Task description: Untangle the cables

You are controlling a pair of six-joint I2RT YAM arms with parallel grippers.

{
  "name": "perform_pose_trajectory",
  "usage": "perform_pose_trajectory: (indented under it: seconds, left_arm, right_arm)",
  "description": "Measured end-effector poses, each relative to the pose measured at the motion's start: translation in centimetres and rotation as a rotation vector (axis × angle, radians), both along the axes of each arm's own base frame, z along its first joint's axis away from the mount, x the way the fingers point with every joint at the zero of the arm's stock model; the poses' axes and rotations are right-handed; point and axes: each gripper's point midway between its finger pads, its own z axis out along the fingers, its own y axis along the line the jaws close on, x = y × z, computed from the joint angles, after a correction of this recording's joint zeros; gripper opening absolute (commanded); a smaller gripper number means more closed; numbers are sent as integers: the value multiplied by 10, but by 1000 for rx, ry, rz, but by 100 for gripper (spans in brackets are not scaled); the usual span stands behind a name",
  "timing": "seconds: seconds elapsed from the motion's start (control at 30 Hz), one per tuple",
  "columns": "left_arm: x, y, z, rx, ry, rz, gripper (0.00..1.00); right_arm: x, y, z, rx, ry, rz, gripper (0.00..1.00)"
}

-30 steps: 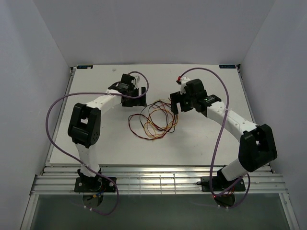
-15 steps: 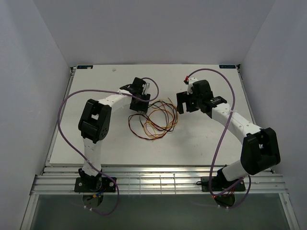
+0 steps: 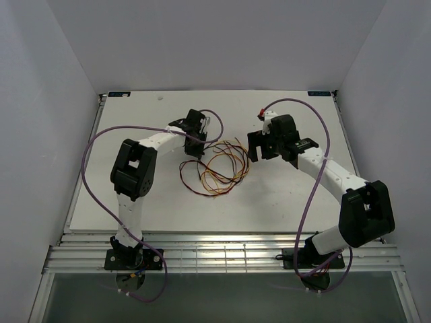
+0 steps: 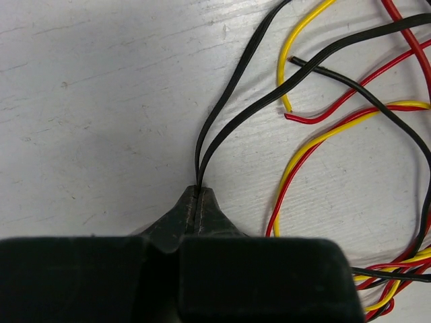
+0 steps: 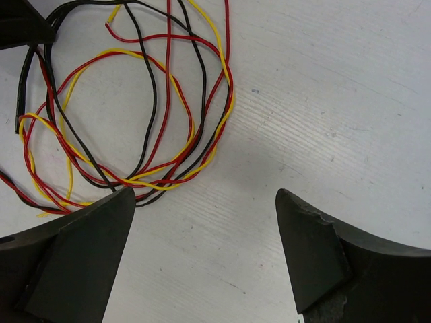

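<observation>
Since a second ago the left claw (image 4: 199,194) has swung in to the left edge of the cables (image 3: 215,168) and snapped closed. It is now clenching a fold of black cable (image 4: 232,118), two strands running out from its tips. The right claw (image 5: 204,196) is hanging spread wide and grasping nothing, just right of the heap lying mid-tabletop (image 3: 289,195). The first grab looks made. Next, the left arm is probably needing to draw that black cable clear while the right takes another strand.
</observation>
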Motion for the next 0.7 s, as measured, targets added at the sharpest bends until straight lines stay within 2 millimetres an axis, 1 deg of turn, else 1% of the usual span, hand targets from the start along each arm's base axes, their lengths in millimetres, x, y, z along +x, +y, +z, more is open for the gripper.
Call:
perform_pose_trajectory:
  seconds: [0.13,0.17,0.23,0.3,0.33,0.43,0.5,0.6,0.7]
  left_arm:
    - [1,1,4,-1,-12,16,0]
    - [1,1,9,-2,-22,22,0]
    - [4,0,28,-18,-63,30,0]
    - [8,-4,62,-57,-140,32,0]
    - [9,-6,84,-84,-190,31,0]
    - [9,-16,159,-183,-355,20,0]
    - [3,-22,205,-249,-451,0,0]
    - [-7,-32,257,-343,-549,-46,0]
    - [-16,-42,292,-416,-605,-99,0]
  right_arm:
    - [-6,2,-7,13,6,22,90]
    - [-6,3,-8,16,6,26,90]
    - [-5,5,-6,25,-7,34,90]
    - [-5,7,-3,37,-24,44,90]
    - [-5,8,-2,44,-35,50,90]
    - [-6,9,2,59,-60,66,90]
    - [-6,11,5,64,-75,75,90]
    - [-3,16,8,77,-101,90,90]
    - [-2,21,11,91,-118,104,90]
